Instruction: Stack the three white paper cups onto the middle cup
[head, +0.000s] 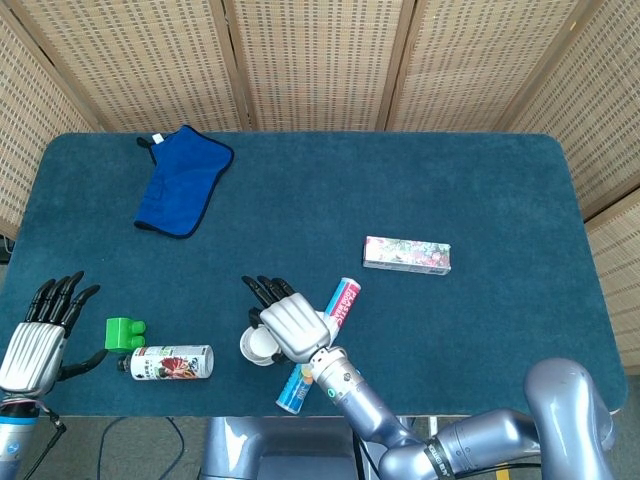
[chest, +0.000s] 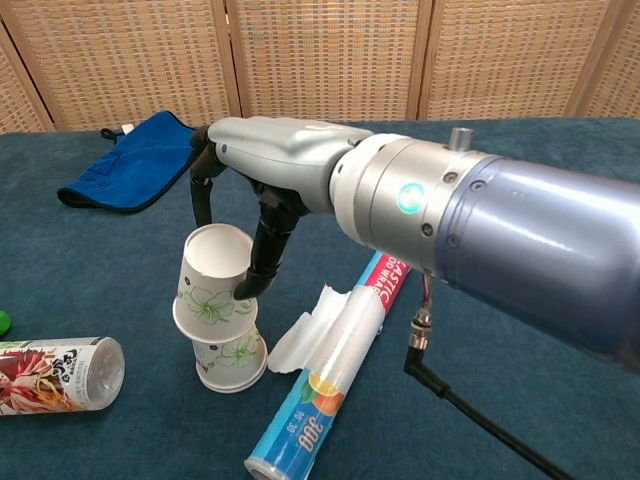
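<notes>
Blue-carpeted table (head: 480, 180) before wicker screens | top paper cup (chest: 214, 276) near front edge, half-seated on the stacked cups (chest: 231, 360), mouth down, long axis tilted off vertical | right hand (chest: 262, 190) directly above, fingers (chest: 266, 248) pinching its sides, far nearer | left hand (head: 38, 335) well apart, spread, empty | plastic wrap roll (chest: 336, 372) just beside.

Wrap roll (chest: 335, 365) crowds cups' (chest: 222, 320) right.
</notes>
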